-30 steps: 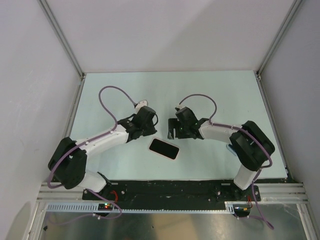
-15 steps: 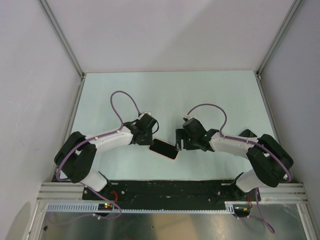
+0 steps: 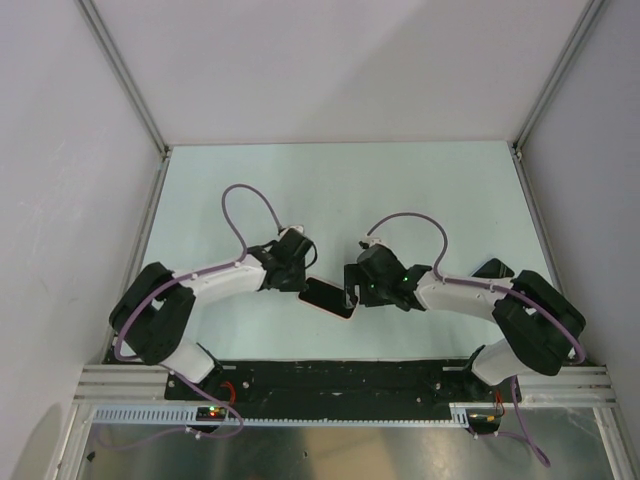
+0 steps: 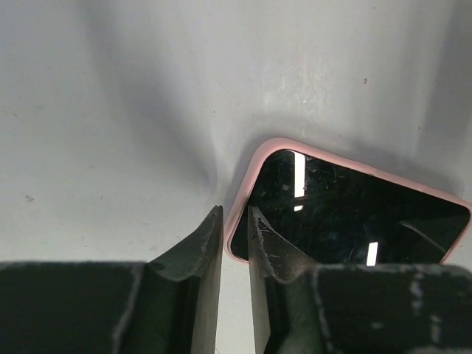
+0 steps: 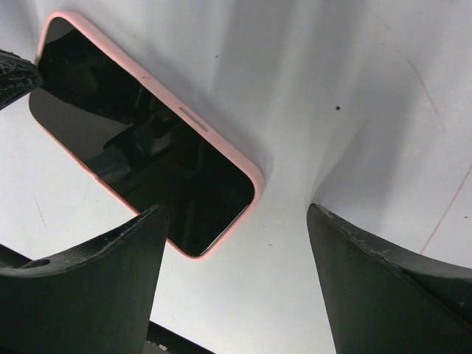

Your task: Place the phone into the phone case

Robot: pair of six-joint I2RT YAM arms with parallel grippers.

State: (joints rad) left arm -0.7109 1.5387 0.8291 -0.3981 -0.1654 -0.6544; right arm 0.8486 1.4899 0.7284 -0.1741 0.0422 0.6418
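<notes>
The phone [image 3: 326, 298], black screen up, lies flat on the table inside the pink phone case [image 4: 251, 171], whose rim frames it all round. My left gripper [image 3: 302, 284] is low at the phone's left corner. Its jaws [image 4: 234, 215] stand a narrow slit apart, one fingertip over the screen [image 4: 346, 214] and one just outside the pink rim; whether they pinch the rim does not show. My right gripper [image 3: 351, 290] hangs open over the phone's right end. In the right wrist view the phone [image 5: 140, 147] lies partly under its left finger [image 5: 110, 273], and its wide gap [image 5: 236, 210] holds nothing.
The pale table [image 3: 340, 190] stretches away behind the arms, closed in by white walls and metal posts [image 3: 160, 150]. A black base rail [image 3: 320, 376] runs along the near edge just below the phone. Purple cables [image 3: 245, 200] loop above both wrists.
Both arms have moved to the phone: the left gripper down to its left corner, the right gripper at the same height to over its right end. The phone has stayed where it was.
</notes>
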